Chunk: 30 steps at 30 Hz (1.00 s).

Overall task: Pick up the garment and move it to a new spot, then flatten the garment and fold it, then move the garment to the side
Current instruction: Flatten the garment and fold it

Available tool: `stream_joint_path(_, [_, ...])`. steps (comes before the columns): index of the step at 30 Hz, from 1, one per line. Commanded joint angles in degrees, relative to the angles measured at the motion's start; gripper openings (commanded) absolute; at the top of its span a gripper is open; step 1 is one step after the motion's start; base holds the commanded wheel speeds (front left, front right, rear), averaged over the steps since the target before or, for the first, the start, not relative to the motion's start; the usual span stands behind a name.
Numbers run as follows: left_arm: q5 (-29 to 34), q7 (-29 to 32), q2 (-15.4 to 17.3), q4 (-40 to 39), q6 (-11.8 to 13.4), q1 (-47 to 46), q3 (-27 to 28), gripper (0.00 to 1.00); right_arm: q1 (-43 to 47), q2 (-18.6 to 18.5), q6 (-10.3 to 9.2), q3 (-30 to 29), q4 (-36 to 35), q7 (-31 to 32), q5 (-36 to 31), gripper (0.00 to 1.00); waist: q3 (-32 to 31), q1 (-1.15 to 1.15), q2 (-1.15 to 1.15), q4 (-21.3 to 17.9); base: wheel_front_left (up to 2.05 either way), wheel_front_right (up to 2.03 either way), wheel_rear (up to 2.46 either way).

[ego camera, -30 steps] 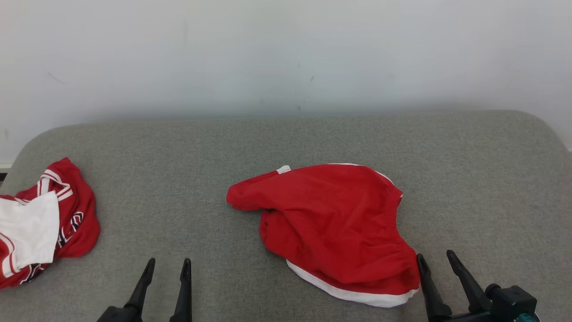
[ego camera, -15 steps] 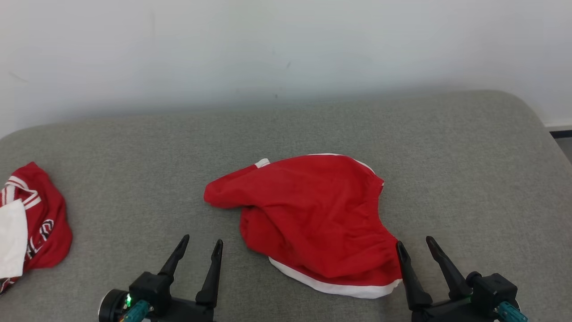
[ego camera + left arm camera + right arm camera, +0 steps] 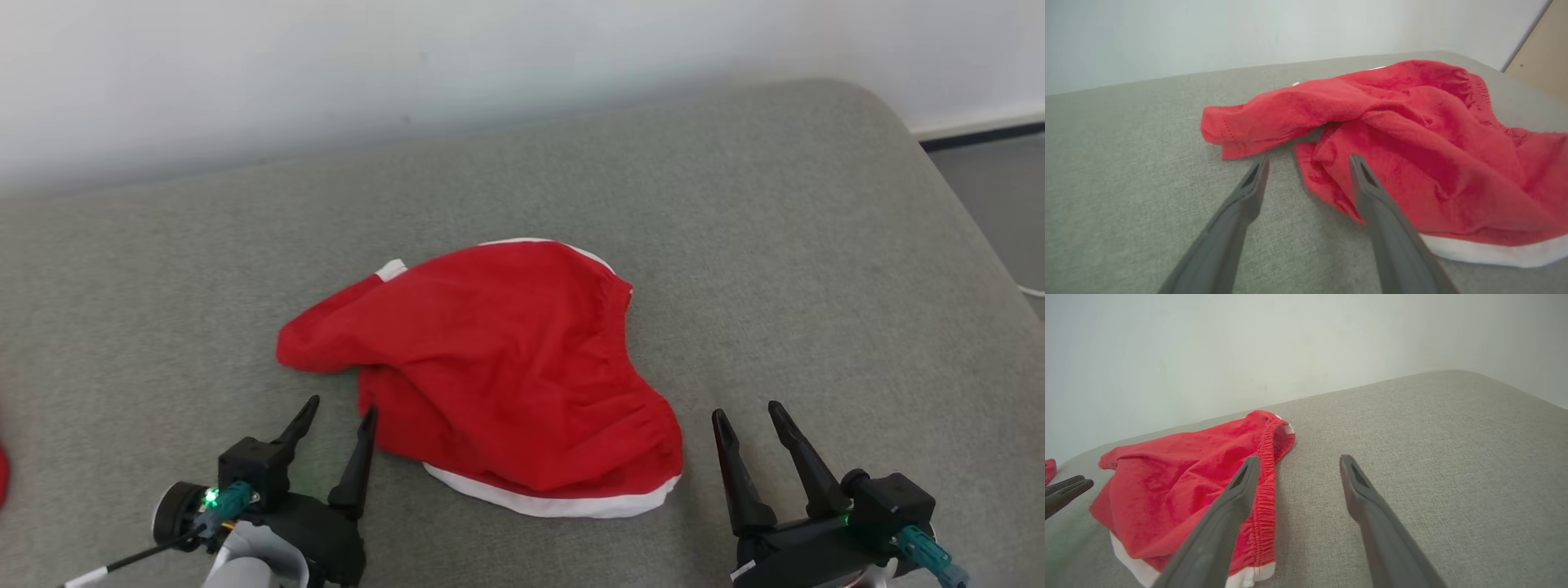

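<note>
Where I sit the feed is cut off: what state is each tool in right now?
Left tool: open, empty, fingers pointing at the red garment.
Right tool: open, empty, beside the garment's elastic edge.

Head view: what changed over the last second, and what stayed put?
The camera swung right and tilted down, shifting the whole picture; the other red-and-white garment is down to a red sliver at the left edge. The left gripper has come up to the left edge of the crumpled red shorts with white trim. The right gripper stands just right of them. Nothing grasped; both open. The shorts lie unchanged on the grey fabric cushion.
</note>
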Motion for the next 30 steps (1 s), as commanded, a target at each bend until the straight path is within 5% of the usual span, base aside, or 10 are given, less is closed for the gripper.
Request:
stream_joint_path(1, [-0.63,-0.21,0.53,1.27,0.1,-1.05,-0.16,1.0,-0.34,0.47,-0.13,-0.03,0.03,-0.27,-0.32,1.0,1.91,-0.01,0.0,-1.95,0.0,0.0,0.0])
stream_joint_path(12, [-5.4,-0.2,0.59,11.07,0.1,-6.04,-6.26,1.0,-1.29,0.73,-0.13,0.04,0.84,-0.27,-1.13,1.0,2.12,-0.01,0.0,-2.74,0.0,0.0,0.0])
stream_joint_path(13, [-5.81,-0.2,0.37,12.03,0.1,-6.23,-6.77,0.71,-1.33,0.61,-0.13,0.01,0.96,-0.27,-1.06,1.0,2.0,-0.01,0.0,-2.74,0.0,0.0,0.0])
stream_joint_path(14, [-6.14,-0.2,0.22,12.57,0.1,-6.61,-6.97,0.09,-1.36,0.46,-0.13,-0.09,1.04,-0.27,-0.98,1.0,1.88,-0.01,0.0,-2.66,0.0,0.0,0.0])
stream_joint_path(15, [-6.73,-0.19,-0.06,13.03,0.1,-6.84,-7.05,0.0,-1.28,0.33,-0.13,-0.28,1.03,-0.27,-0.99,1.0,1.7,-0.01,0.0,-2.48,0.0,0.0,0.0])
stream_joint_path(22, [-6.9,-0.21,-0.18,10.28,0.23,-4.66,-3.11,0.0,0.42,0.04,-0.13,-0.84,0.46,-0.28,-1.43,1.0,-0.55,-0.01,0.0,0.46,0.0,0.0,0.0])
stream_joint_path(30, [-1.96,-0.21,-1.54,-3.9,2.98,6.17,5.19,0.0,2.63,0.25,-0.13,-1.58,0.18,-0.27,-1.57,1.0,-3.07,-0.01,0.0,6.6,0.0,0.0,0.0])
